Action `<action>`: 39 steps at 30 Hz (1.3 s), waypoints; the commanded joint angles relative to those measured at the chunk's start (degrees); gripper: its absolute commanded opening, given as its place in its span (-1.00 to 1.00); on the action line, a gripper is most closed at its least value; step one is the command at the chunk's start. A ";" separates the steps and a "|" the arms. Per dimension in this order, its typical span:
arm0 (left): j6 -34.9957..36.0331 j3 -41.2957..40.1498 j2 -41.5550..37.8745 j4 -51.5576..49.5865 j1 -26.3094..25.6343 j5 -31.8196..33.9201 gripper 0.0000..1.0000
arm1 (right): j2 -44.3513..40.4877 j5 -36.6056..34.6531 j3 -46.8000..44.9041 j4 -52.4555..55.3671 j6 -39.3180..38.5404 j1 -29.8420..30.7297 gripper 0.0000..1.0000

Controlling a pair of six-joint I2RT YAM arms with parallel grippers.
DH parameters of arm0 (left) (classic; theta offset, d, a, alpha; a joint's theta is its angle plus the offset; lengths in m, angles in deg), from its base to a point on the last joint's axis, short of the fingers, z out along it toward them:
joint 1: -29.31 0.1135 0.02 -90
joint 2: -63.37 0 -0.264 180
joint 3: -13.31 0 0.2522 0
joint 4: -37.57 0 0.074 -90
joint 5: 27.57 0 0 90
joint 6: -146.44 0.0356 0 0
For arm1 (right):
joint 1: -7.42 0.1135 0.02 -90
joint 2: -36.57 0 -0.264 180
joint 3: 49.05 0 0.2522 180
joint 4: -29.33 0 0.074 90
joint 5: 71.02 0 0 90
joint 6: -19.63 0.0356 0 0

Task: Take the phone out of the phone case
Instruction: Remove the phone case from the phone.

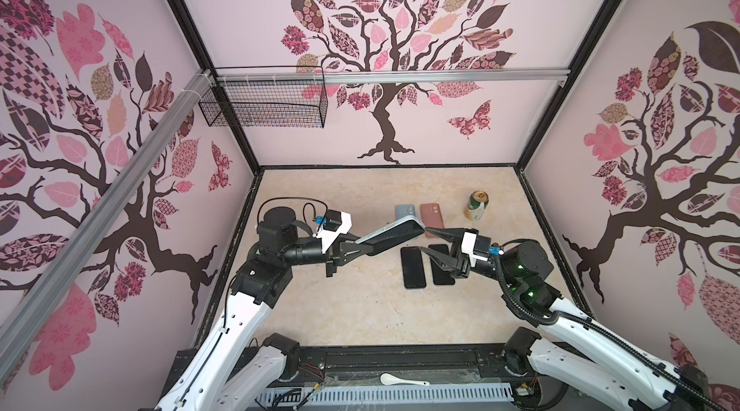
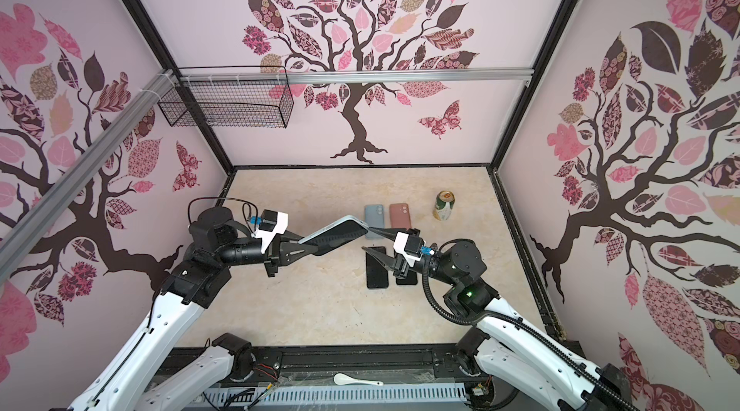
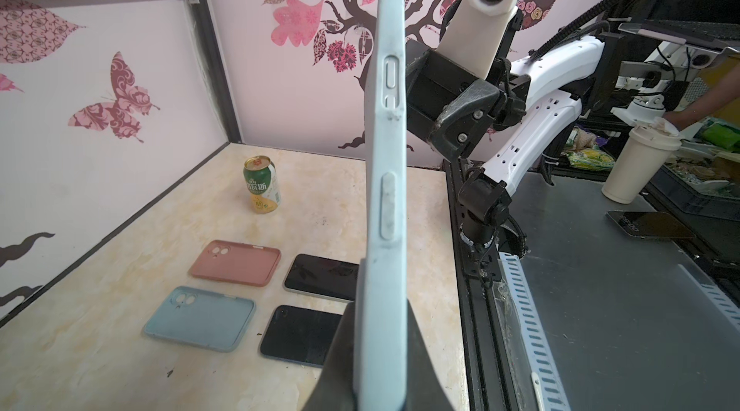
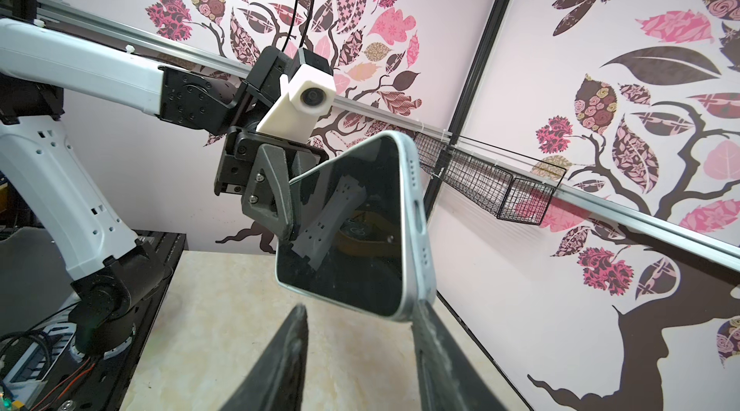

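Phone (image 4: 352, 237) sits inside its pale blue phone case (image 3: 386, 189) and is held in the air above the table (image 1: 340, 309), between the two arms. It is turned onto its long edge, with the dark screen facing the robot's side. The left gripper (image 1: 357, 247) is clamped on one end of it. As the left wrist view shows, one jaw presses on the screen side and the other jaw on the back of the case. At the opposite end is the right gripper (image 1: 424, 239) with its jaws apart. The free end of the phone reaches into the gap between them, where one finger (image 4: 430, 333) seems to touch the corner of the case and the other finger (image 4: 288, 341) is clear of it. Below, on the table, a blue empty case (image 1: 403, 213) and a pink empty case (image 1: 433, 217) lie side by side. Nearer to the robot lie two bare phones (image 1: 412, 268) with their screens up. A green and yellow can (image 1: 476, 205) stands upright near the pink empty case.
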 commanded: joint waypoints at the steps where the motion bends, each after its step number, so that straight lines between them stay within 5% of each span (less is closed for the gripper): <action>1: 1.43 2.52 0.02 0.47 -0.34 -2.84 -1.00 | 0.86 4.11 3.36 -2.35 2.06 0.24 -0.09; 23: 2.94 3.52 2.71 -0.81 -4.92 0.62 -1.00 | 3.98 6.05 4.64 -5.48 6.05 1.22 -0.11; 39: 5.13 4.75 3.42 -4.70 -5.77 3.62 -1.00 | 5.97 -5.15 11.09 18.40 -3.60 2.62 -0.18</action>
